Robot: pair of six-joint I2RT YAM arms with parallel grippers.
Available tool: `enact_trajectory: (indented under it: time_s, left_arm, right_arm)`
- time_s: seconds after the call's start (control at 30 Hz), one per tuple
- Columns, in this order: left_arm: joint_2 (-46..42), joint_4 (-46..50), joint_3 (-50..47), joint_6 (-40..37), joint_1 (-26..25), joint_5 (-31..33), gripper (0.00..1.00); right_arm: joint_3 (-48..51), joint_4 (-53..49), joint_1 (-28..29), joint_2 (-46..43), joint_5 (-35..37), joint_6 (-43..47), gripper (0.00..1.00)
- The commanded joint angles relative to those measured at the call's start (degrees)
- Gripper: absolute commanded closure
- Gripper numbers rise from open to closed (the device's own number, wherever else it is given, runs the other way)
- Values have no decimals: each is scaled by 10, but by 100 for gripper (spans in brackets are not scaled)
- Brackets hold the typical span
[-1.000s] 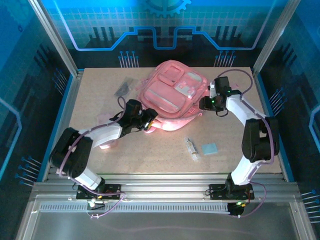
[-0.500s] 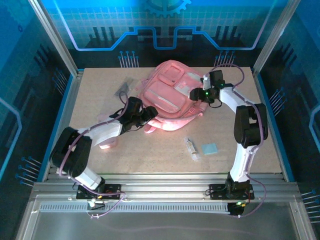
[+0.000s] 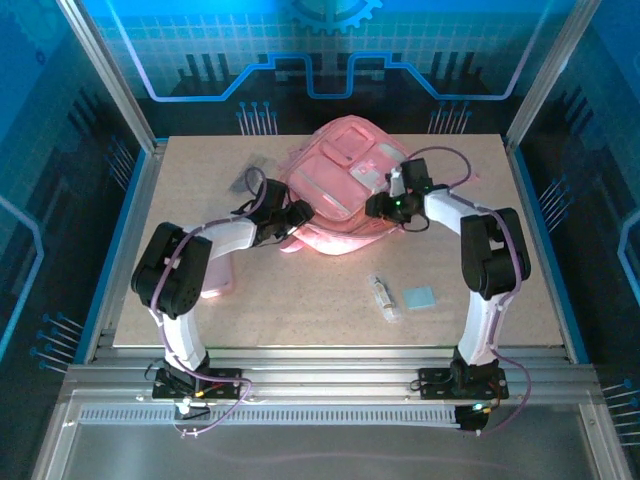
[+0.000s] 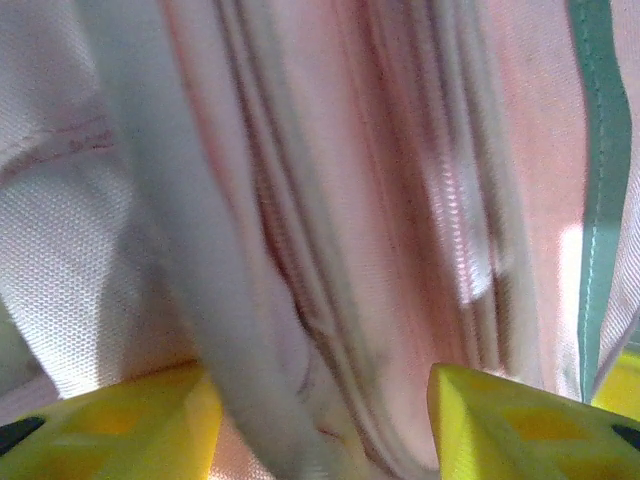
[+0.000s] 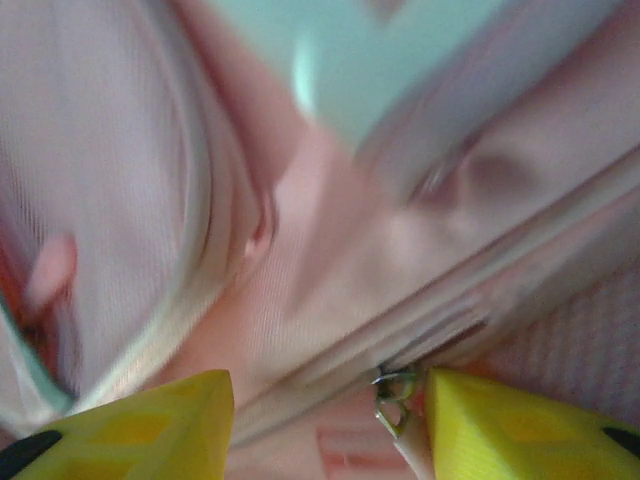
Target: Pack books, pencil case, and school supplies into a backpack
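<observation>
My left fingers [image 4: 520,420] stand roughly half apart with folds of the pink backpack [image 4: 380,200] bunched between them. I cannot tell whether they are pressing on the cloth or only resting against it. From above, my left gripper [image 3: 296,215] sits at the bag's near left edge and my right gripper [image 3: 378,206] at its near right side. The bag lies flat toward the back of the table [image 3: 300,310]. My right fingers [image 5: 520,425] are also about half apart and have hold of nothing. The zipper pull [image 5: 393,398] hangs just inside one finger, off centre in the gap.

I judge the step in hand to be opening the main zip. To do it well, I would shift the right hand until the pull sits midway between the tips. Then I would close on the tab alone, not the cloth, pinch the fabric close beside the zip track with the left, and draw along the track rather than lifting.

Outside the bag lie the pale-pink pencil case [image 3: 218,282], partly under my left arm, and the dark grey item [image 3: 245,178] left of the bag. The whitish tube [image 3: 383,297] and the light-blue pad [image 3: 419,297] lie side by side in front of it.
</observation>
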State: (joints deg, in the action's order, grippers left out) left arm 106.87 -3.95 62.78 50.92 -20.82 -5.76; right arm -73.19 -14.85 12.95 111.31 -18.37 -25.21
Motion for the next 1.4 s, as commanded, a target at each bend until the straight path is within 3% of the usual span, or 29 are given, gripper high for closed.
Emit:
enact_trajectory:
  time_s: [0.0, 0.17, 0.37, 0.5, 0.6, 0.73, 0.87, 1.0, 1.03, 1.17, 1.37]
  left_arm:
    - [35, 1, 40, -32, 1, -11, 45]
    - [35, 47, 76, -79, 16, -1, 43]
    - [-34, 147, 84, -178, 22, 60, 37]
    - [-66, 191, 96, -213, 13, 44, 34]
    - [-70, 209, 113, -217, -8, 11, 34]
    - [-46, 216, 160, -234, -54, -30, 35]
    - [27, 265, 265, -279, -97, -76, 35]
    - [116, 344, 384, -305, -130, -74, 34]
    - [135, 353, 404, -303, -134, -78, 34]
    - [183, 357, 444, -251, -137, -87, 34]
    - [199, 308, 406, -137, -135, -67, 33]
  right_arm:
    - [49, 2, 40, -42, -49, -42, 48]
    - [72, -26, 38, -101, -28, -31, 49]
    - [86, -79, -49, -173, 15, -18, 44]
    - [111, -51, -121, -186, 31, -46, 37]
    - [127, 10, -158, -167, 0, -73, 36]
    - [113, 66, -166, -108, -29, -96, 36]
    - [83, 104, -164, -36, -68, -131, 37]
    - [68, 127, -156, 6, -74, -163, 40]
    - [70, 138, -155, 11, -76, -170, 42]
    - [83, 181, -151, 21, -90, -191, 74]
    - [146, 248, -135, -23, -102, -200, 94]
